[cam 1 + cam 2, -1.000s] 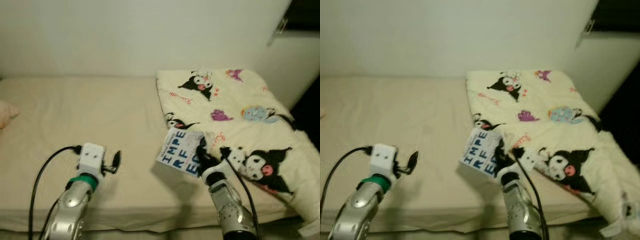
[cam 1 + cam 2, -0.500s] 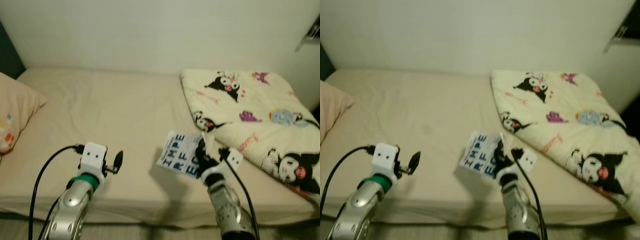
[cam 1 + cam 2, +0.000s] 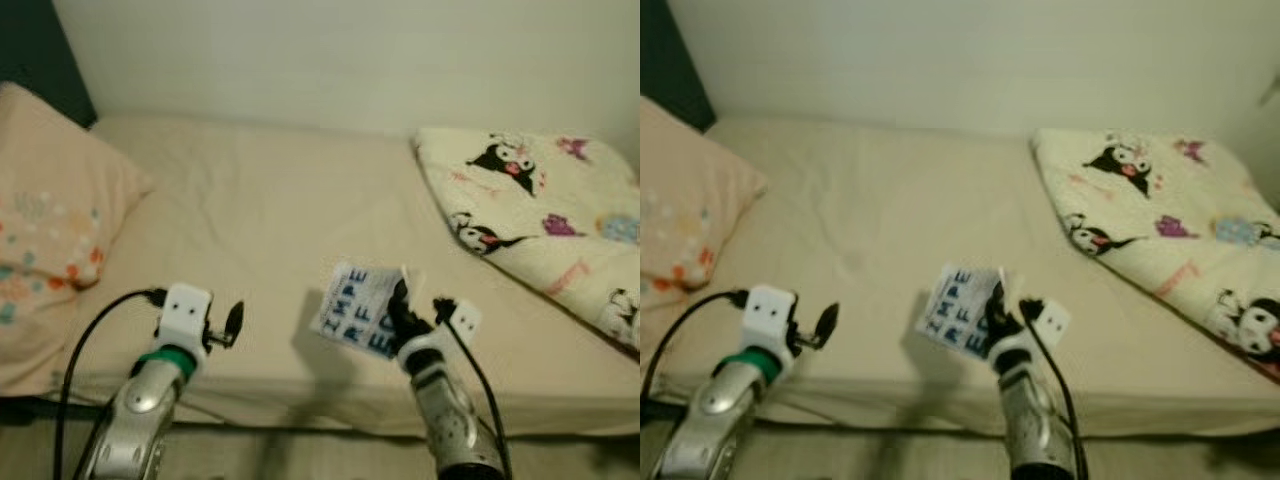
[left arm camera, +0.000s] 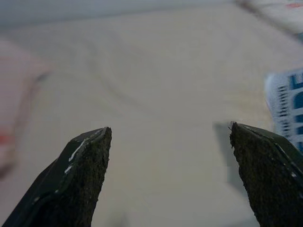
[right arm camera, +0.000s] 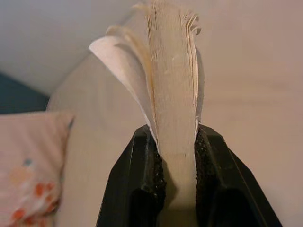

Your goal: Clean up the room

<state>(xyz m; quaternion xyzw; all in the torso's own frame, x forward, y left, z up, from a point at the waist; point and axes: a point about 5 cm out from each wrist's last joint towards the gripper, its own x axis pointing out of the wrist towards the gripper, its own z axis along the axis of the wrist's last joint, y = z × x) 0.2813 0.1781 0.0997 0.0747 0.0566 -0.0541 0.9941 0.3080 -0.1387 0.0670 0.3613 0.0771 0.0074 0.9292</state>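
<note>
Above the beige bed [image 3: 260,220], my right gripper [image 3: 398,318] clenched the white blue-lettered paperback book [image 3: 357,310]; my left gripper [image 3: 228,322] hung released. Gripping its page edge firmly seemed wise.

A beige bed [image 3: 880,210] runs across the view below a pale wall [image 3: 970,60]. The right gripper [image 3: 997,318] holds a white book [image 3: 958,310] with blue letters above the bed's near edge. The left gripper [image 3: 822,324] hovers near that edge. A peach pillow [image 3: 680,220] lies at left; a cartoon-print blanket [image 3: 1160,220] lies folded at right
</note>
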